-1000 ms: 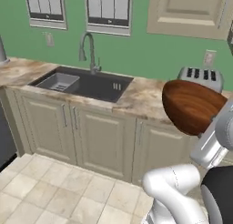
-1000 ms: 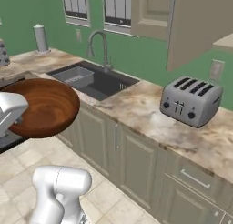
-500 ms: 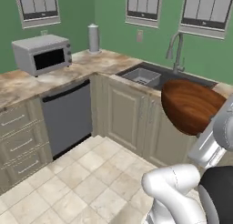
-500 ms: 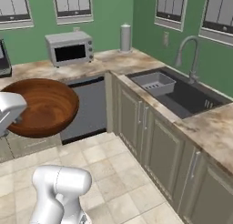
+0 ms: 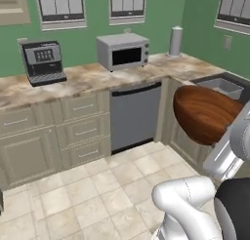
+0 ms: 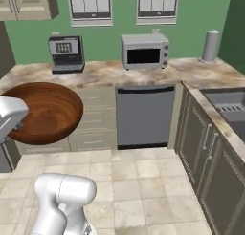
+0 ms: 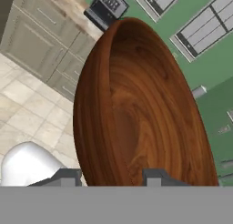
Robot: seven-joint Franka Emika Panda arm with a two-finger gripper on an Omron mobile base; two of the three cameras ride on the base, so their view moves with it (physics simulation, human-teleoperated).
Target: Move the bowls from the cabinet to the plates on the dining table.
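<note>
At the hand, over open tiled floor (image 6: pixel 143 176), the gripper (image 7: pixel 109 175) is clamped on the near rim of the reddish-brown bowl (image 5: pixel 207 112), one finger inside and one outside; the bowl is carried clear of every surface, its mouth tilted. Ahead stand a worktop (image 6: pixel 110 71) with microwave (image 6: pixel 145 51) and coffee machine (image 6: pixel 66 53). Judged step: transit with the bowl in hand. Next calls for reaching the dining table and lowering the bowl level onto a plate.

Base turned left: toaster swept out of frame, sink to the right edge, microwave (image 5: pixel 122 51) and coffee machine (image 5: pixel 43 62) now ahead.
</note>
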